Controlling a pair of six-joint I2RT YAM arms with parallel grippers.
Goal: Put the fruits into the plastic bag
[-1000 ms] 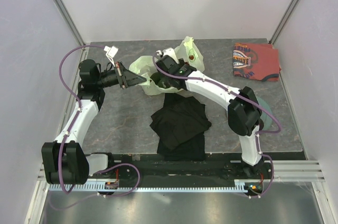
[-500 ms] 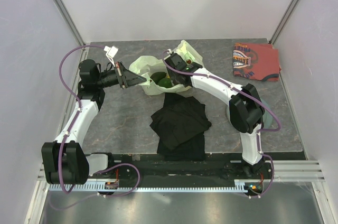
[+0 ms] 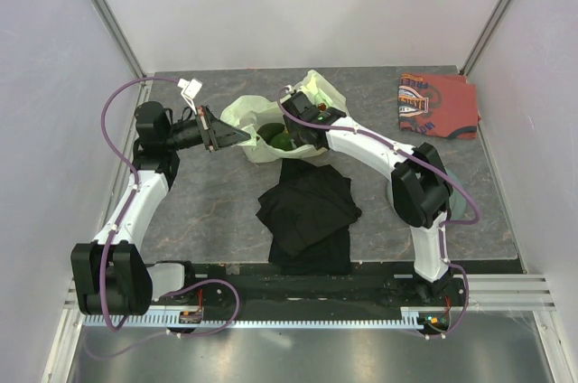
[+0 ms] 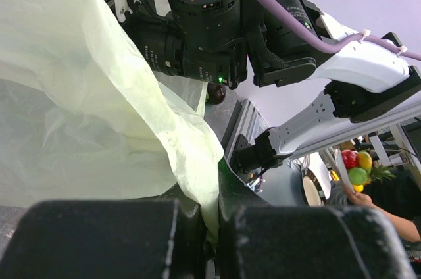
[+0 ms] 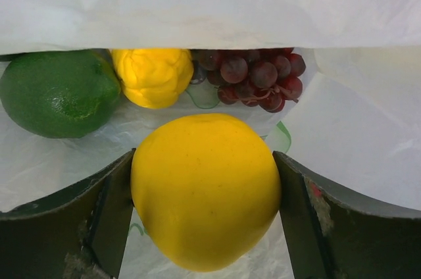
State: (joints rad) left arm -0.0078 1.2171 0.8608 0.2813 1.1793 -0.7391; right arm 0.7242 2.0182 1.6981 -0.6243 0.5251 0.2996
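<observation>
The right hand [image 5: 205, 212] is clamped on a smooth yellow fruit [image 5: 205, 180], which is held inside the mouth of the plastic bag [image 3: 240, 115]. A green fruit [image 5: 59, 91], a bumpy yellow fruit [image 5: 152, 75] and a grape bunch [image 5: 253, 76] are seen lying in the bag. The bag rim is pinched by the left hand [image 4: 210, 223]. The bag is rested on the tabletop [image 3: 208, 211].

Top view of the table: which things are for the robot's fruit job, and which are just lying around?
For the job:
thin pale yellow-green plastic bag, pinched by the left jaws
smooth round yellow fruit, held in the right jaws
round green fruit, bumpy yellow fruit, dark red grape bunch, inside the bag

Just lying about:
folded black cloth
red-orange patterned cloth
round grey-green plate
</observation>
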